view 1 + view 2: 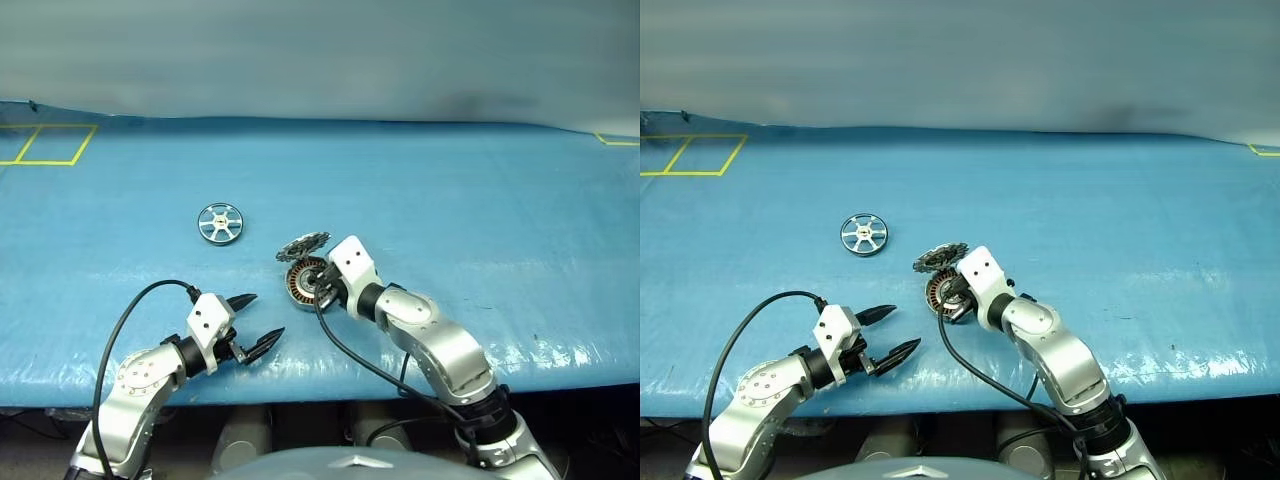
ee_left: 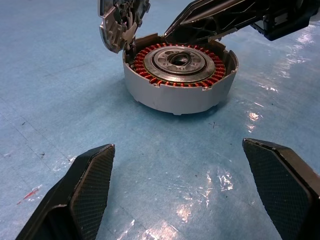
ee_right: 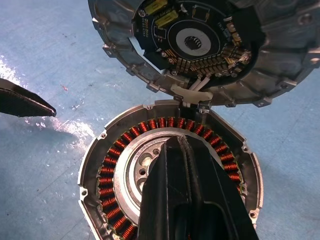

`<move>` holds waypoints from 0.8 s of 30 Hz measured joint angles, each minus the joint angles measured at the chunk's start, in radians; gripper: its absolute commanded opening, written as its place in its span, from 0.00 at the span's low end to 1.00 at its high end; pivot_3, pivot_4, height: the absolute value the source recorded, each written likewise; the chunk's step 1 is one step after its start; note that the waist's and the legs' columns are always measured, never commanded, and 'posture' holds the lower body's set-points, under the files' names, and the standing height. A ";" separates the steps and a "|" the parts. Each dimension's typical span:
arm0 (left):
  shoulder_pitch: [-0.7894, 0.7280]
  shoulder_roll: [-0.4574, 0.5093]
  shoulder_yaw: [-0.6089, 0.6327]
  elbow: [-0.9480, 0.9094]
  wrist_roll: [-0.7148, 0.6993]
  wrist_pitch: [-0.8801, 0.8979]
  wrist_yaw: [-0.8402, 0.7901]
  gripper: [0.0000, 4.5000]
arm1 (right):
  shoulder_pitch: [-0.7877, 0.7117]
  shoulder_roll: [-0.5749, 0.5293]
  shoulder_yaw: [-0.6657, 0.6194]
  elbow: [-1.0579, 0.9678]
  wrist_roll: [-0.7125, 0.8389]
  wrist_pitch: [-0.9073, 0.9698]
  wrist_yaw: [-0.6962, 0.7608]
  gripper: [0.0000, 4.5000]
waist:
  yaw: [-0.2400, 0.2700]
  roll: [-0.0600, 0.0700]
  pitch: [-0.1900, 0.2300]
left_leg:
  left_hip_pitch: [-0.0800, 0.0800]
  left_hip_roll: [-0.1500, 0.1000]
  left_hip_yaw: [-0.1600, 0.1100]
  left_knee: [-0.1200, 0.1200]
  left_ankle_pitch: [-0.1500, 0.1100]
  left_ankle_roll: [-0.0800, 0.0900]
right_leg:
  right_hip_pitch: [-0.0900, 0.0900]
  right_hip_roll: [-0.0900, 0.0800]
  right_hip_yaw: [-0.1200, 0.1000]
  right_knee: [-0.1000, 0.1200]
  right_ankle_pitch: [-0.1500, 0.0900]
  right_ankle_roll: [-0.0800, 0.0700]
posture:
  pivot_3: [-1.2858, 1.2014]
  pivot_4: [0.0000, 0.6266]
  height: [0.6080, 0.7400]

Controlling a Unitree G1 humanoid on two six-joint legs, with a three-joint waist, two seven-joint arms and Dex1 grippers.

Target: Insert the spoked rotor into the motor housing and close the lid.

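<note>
right wrist view: closed right tool (image 3: 176,142) over open motor housing (image 3: 100,165); left tool (image 1: 252,323) spread wide, empty.

Bench (image 1: 480,200) covered in glossy blue sheeting, faintly woven. Motor housing (image 2: 175,95): matt grey cast metal, copper windings. Spoked rotor (image 1: 220,222), at ten o'clock from it: polished silver. Left gripper (image 2: 175,190) pads (image 2: 92,187): textured black rubber.
</note>
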 measured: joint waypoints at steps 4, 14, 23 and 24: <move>0.002 0.000 0.000 0.000 0.000 0.000 0.001 1.00 | -0.010 0.007 0.014 0.021 -0.010 -0.012 0.004 0.01 | 0.000 0.000 0.000 | 0.000 0.000 0.000 0.000 0.000 0.000 | 0.000 0.000 0.000 0.000 0.000 0.000 | 0.52 0.24 1.00; 0.005 0.000 0.000 0.000 0.000 0.000 0.000 1.00 | -0.004 0.001 0.015 0.027 -0.011 -0.018 0.018 0.01 | 0.000 0.000 0.000 | 0.000 0.000 0.000 0.000 0.000 0.000 | 0.000 0.000 0.000 0.000 0.000 0.000 | 0.52 0.24 1.00; 0.005 0.000 0.000 0.000 0.000 0.000 0.000 1.00 | 0.024 -0.018 0.007 0.002 -0.011 -0.026 0.025 0.01 | 0.000 0.000 0.000 | 0.000 0.000 0.000 0.000 0.000 0.000 | 0.000 0.000 0.000 0.000 0.000 0.000 | 0.52 0.24 1.00; 0.005 0.000 0.000 0.000 0.000 0.000 0.000 1.00 | 0.024 -0.018 0.007 0.002 -0.011 -0.026 0.025 0.01 | 0.000 0.000 0.000 | 0.000 0.000 0.000 0.000 0.000 0.000 | 0.000 0.000 0.000 0.000 0.000 0.000 | 0.52 0.24 1.00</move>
